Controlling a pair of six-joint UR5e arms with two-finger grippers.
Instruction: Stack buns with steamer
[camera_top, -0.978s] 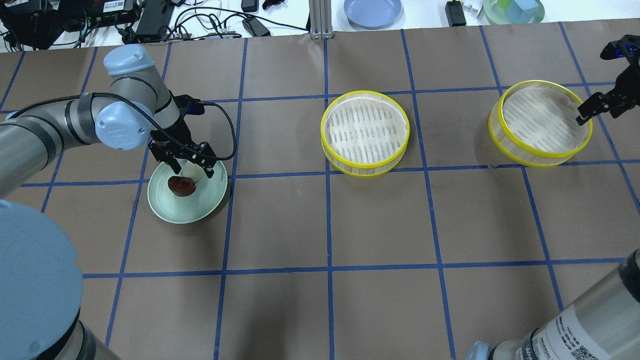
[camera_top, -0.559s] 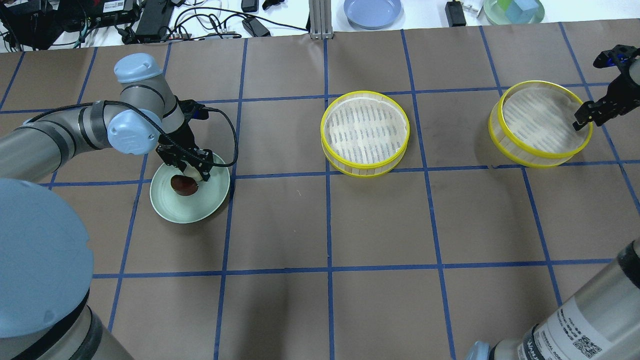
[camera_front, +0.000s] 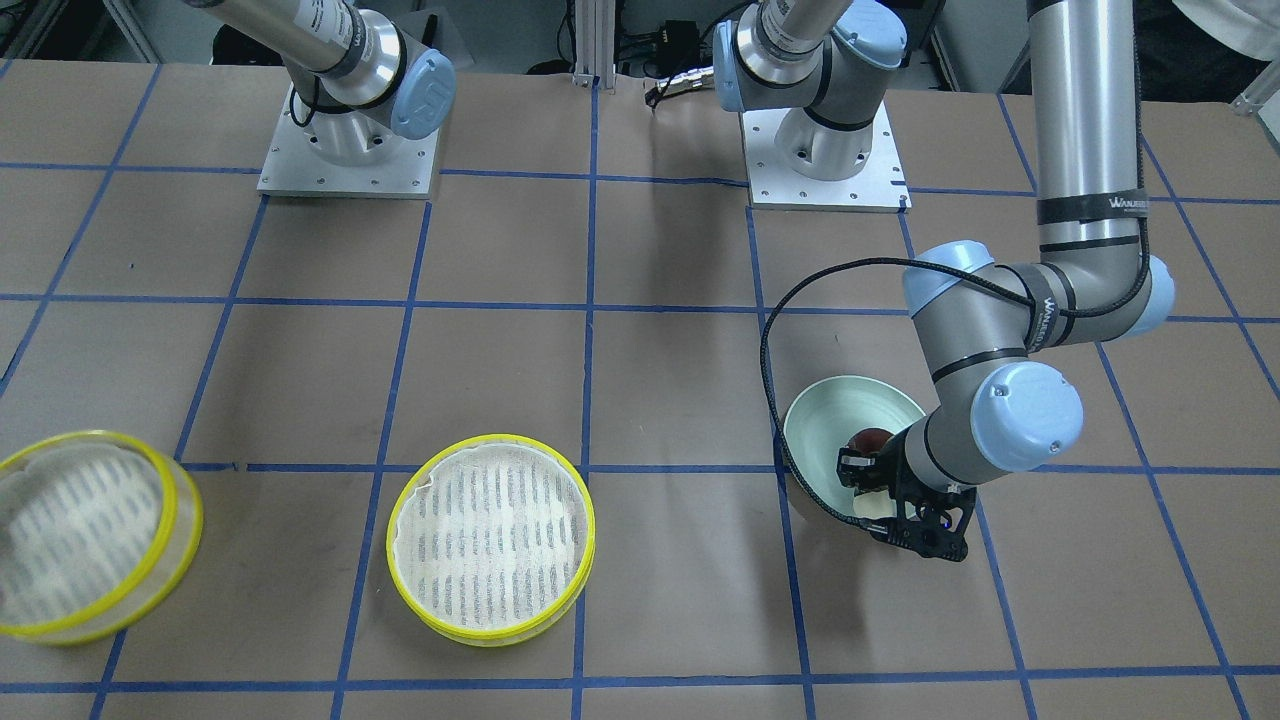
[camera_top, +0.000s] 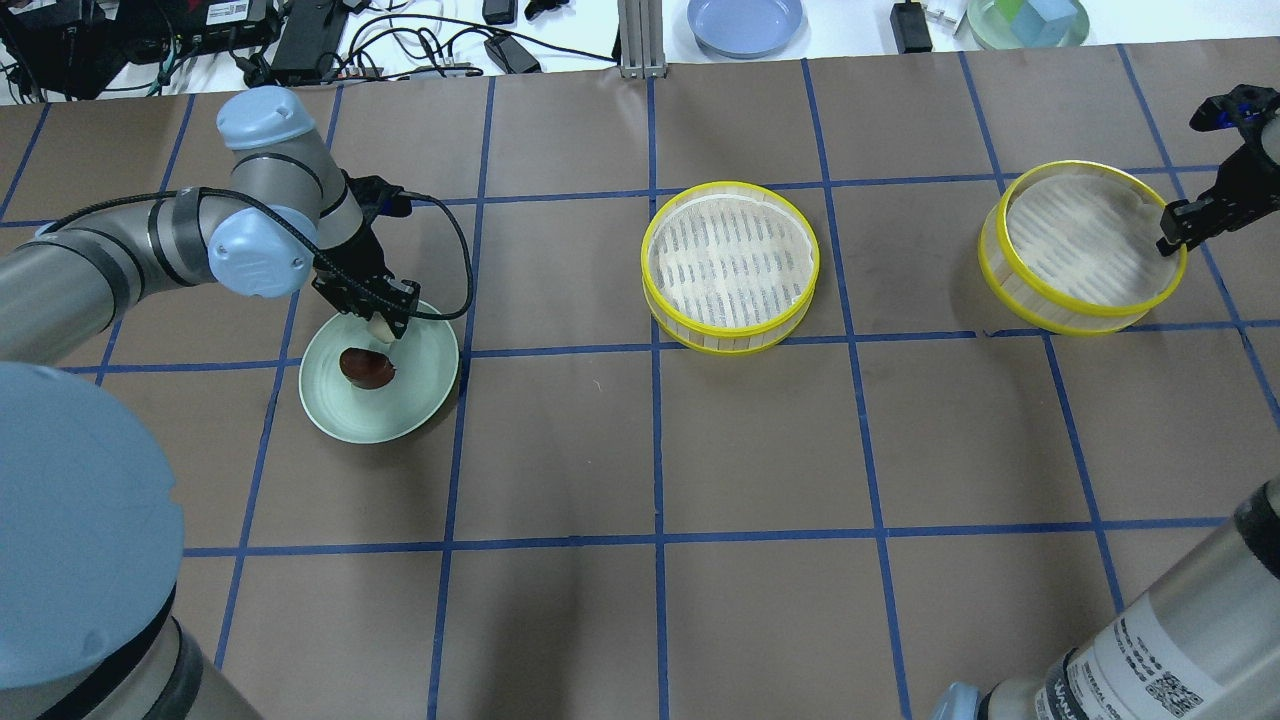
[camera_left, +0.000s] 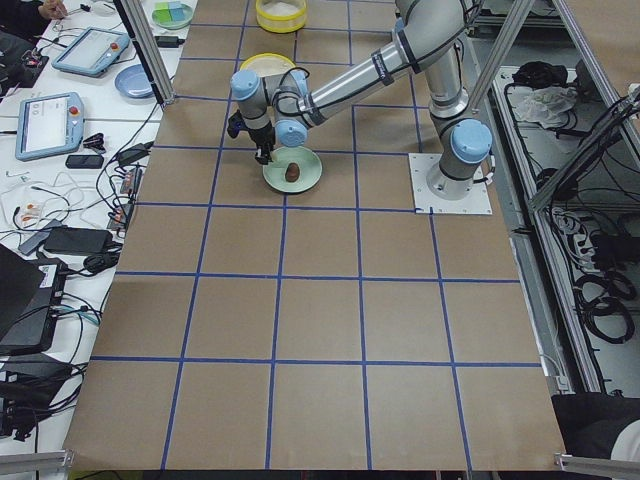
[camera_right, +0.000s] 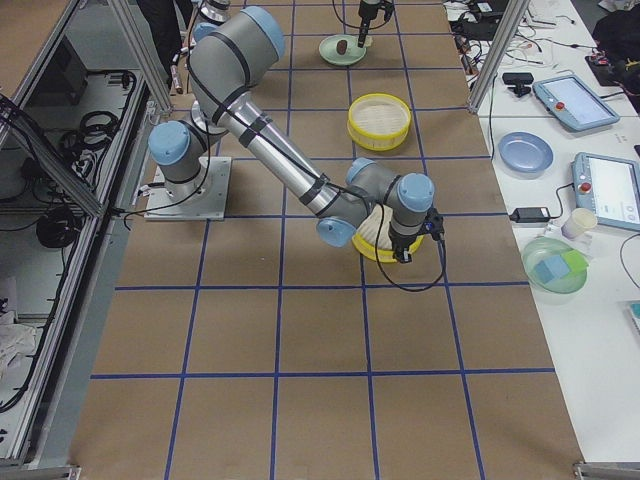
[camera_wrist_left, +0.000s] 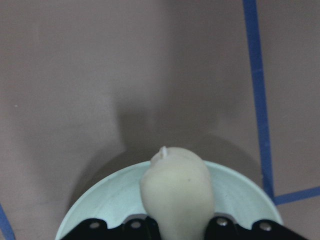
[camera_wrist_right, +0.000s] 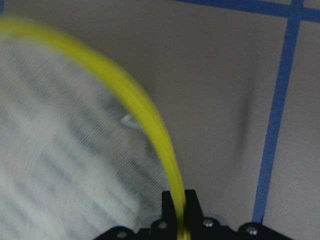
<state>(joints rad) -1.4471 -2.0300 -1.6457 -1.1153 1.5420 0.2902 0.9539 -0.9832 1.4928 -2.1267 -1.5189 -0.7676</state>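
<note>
1. Left tool (camera_top: 378, 316) is clamping the cream bun (camera_wrist_left: 176, 190), its long axis pointing outward, above the green plate (camera_top: 400, 410); the brown bun (camera_top: 366, 367) is lying there.
2. The centre tier (camera_top: 730, 184) is sitting to the robot's right of it; the right tool (camera_top: 1175, 238) is pinching the rim of the far tier (camera_top: 1085, 307).

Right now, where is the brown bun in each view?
Front-facing: brown bun right of centre.
Overhead: bun at left.
Exterior left: bun upper middle.
Exterior right: bun top middle, tiny.
Left wrist: not in it.
Right wrist: not in it.
Shared landmark: the green plate under it.
</note>
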